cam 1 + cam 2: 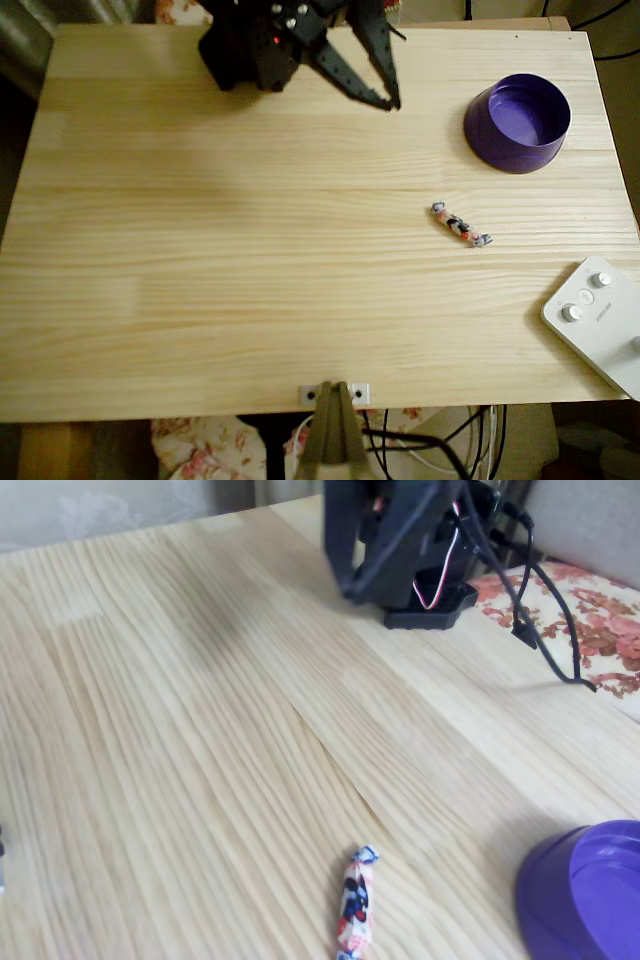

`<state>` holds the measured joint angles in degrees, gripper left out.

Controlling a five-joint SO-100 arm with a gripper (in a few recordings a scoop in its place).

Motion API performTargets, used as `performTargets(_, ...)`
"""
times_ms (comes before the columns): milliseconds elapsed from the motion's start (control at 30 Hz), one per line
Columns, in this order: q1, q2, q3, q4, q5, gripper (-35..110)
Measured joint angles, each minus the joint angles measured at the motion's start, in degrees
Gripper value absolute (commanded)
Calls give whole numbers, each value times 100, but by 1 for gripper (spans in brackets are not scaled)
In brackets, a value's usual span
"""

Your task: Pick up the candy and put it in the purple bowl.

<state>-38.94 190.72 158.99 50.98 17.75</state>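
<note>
Candy [356, 903]: nearest the fixed view's lens, we log one small wrapped sweet with twisted ends lying flat on the desk [180, 740], close to the near edge there. From overhead we place the candy [461, 224] in the right half of the desk [250, 260], about midway between the far and near edges, set at a slant, touching nothing.

Purple bowl [518, 122]: upright, near the far right corner in the overhead view, apart from the candy, bare wood between them. We see its rim [590, 895] cut by the lower right corner of the fixed view.

Pincer [372, 88]: black, by the far edge near the middle overhead, well apart from candy and bowl. We see its two fingers spread at the base and drawing close at the tips, holding nothing.

White device [600, 320]: with round knobs, at the near right corner, overhanging the edge.

Open wood: we note most of the left half and centre of the desk bare.
</note>
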Motion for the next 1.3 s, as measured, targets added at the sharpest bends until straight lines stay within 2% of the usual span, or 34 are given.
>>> performTargets(200,-527,-633,-53,-659,0,-1)
performTargets(367,-853,-1951,-747,-615,387,-1)
performTargets(700,-1248,-4298,-1934,-703,246,-1)
performTargets(1000,-1116,-5792,-2241,-1301,378,5)
performTargets(1300,-694,-7365,-2997,-1354,-246,17)
